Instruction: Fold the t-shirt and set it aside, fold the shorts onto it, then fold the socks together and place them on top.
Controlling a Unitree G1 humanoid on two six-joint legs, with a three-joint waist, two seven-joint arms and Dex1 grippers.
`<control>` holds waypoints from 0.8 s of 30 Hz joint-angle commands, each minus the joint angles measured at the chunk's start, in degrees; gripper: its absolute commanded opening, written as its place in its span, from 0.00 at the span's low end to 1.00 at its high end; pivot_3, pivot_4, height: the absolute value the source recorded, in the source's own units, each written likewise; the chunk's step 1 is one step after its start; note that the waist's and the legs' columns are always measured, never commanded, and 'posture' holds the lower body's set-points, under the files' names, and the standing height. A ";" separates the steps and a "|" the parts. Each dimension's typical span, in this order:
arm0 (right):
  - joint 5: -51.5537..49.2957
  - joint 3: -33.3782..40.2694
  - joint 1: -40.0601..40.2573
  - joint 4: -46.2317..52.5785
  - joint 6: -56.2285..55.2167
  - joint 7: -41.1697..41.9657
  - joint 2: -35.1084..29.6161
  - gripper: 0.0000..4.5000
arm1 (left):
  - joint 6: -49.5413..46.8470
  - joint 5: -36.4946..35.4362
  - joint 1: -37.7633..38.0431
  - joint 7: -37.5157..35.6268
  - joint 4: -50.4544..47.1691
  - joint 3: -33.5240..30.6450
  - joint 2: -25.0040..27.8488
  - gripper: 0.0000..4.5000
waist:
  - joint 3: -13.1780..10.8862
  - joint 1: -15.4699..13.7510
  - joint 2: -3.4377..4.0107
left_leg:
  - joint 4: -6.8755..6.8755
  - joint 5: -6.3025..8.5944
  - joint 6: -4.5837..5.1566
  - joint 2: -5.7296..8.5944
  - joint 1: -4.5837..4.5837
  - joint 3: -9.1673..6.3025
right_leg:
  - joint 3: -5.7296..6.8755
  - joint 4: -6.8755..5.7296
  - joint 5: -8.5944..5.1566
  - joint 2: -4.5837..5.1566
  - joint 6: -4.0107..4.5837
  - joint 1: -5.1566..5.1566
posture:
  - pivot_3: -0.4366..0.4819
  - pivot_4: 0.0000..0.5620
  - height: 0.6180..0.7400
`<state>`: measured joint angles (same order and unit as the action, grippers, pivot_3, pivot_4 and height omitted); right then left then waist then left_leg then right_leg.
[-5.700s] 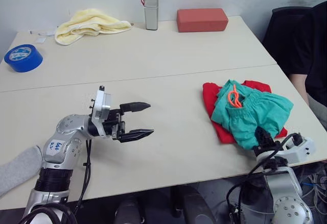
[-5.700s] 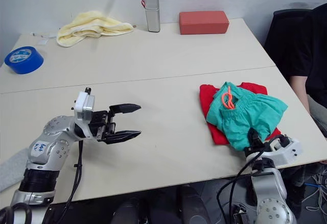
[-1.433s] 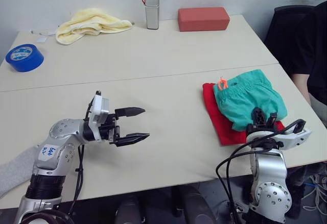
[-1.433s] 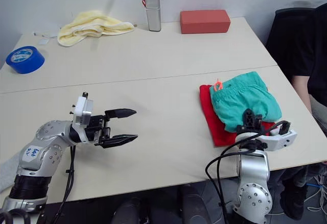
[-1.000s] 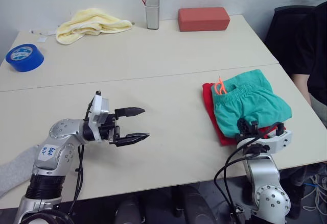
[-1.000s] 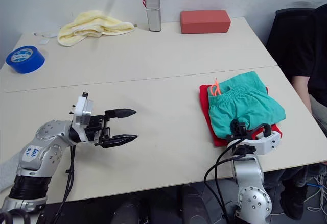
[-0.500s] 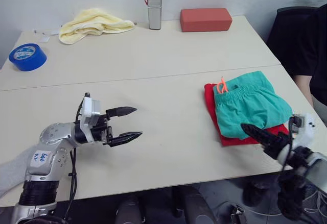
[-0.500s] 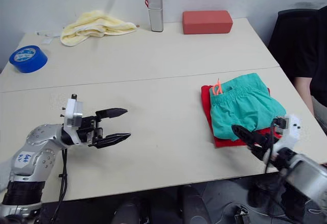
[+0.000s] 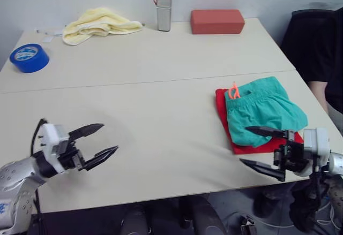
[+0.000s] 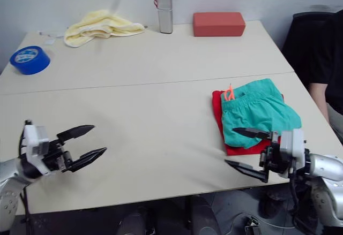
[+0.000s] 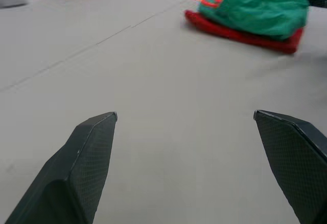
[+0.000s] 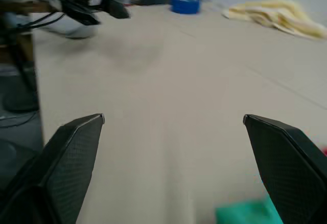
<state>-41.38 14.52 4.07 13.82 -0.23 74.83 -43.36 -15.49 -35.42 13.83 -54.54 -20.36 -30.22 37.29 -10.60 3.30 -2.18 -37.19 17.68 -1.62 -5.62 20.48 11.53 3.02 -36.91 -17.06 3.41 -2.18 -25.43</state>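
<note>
So the teal-green shorts (image 9: pixel 263 108) are sitting folded on top of the red t-shirt (image 9: pixel 222 116), over on the right side of the tabletop (image 9: pixel 161 85) near the right edge. The orange-pink drawstring (image 9: pixel 233 90) is poking out at the far-left corner of the shorts, and a strip of red is showing along the left and near edges of the pile. From the left wrist view the same stack is lying flat, green over red.

The right end effector (image 9: pixel 262 148) is hovering at the near-right edge of the tabletop, just beside the near edge of the pile, with its two black fingers spread wide apart and gripping nothing. One finger is reaching over the near edge of the shorts, though I can't tell if it's actually touching the fabric; the other one is sitting lower, out over the tabletop's near edge.

The left end effector (image 9: pixel 97 142) is hanging over the near-left part of the tabletop, well apart from the clothes, fingers also spread and empty, pointing to the right.

Along the far edge there's a pale yellow towel (image 9: pixel 102 23) bunched up at the left, a grey cylinder (image 9: pixel 163 3) standing upright, and a red-brown block (image 9: pixel 217 21) to its right. A blue tape roll (image 9: pixel 29 58) is lying at the far-left edge. A person in dark clothing (image 9: pixel 321 47) is sitting off the right side.
</note>
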 commanded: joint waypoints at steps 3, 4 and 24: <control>0.16 -6.70 -7.52 1.04 -3.14 7.01 3.97 0.99 | 5.38 -2.18 17.97 5.11 -5.62 -19.80 -9.73 1.00 | -0.01 0.65 -0.18 | -0.05 0.17 -0.03 -0.12 -0.06 0.05 | -0.01 0.03 -0.04 0.05 0.07 0.01 | 0.48 0.27 1.00; 0.38 -7.72 -8.40 1.18 -4.01 7.95 4.87 0.99 | 6.28 -2.71 20.76 5.85 -5.20 -22.47 -11.92 1.00 | -0.02 0.64 -0.24 | -0.05 0.23 0.05 -0.09 -0.05 0.03 | 0.02 0.05 -0.05 0.05 0.09 0.02 | 0.48 0.27 1.00; -1.69 -10.94 -4.67 4.87 -4.58 12.28 8.02 0.99 | 6.31 -9.64 34.23 18.74 7.88 -33.66 -20.54 1.00 | 0.48 -0.21 -1.14 | -0.18 0.83 0.31 -0.17 -0.14 -0.68 | 0.72 1.30 -0.46 0.16 0.97 0.65 | 0.48 0.27 1.00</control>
<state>-41.94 2.58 -0.68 16.66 -4.80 86.61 -34.93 -8.58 -42.97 48.64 -37.18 -9.00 -63.22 15.00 -10.12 3.09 -3.32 -37.37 18.51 -1.31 -5.80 20.33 10.76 3.79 -35.61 -17.53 3.57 -1.19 -24.75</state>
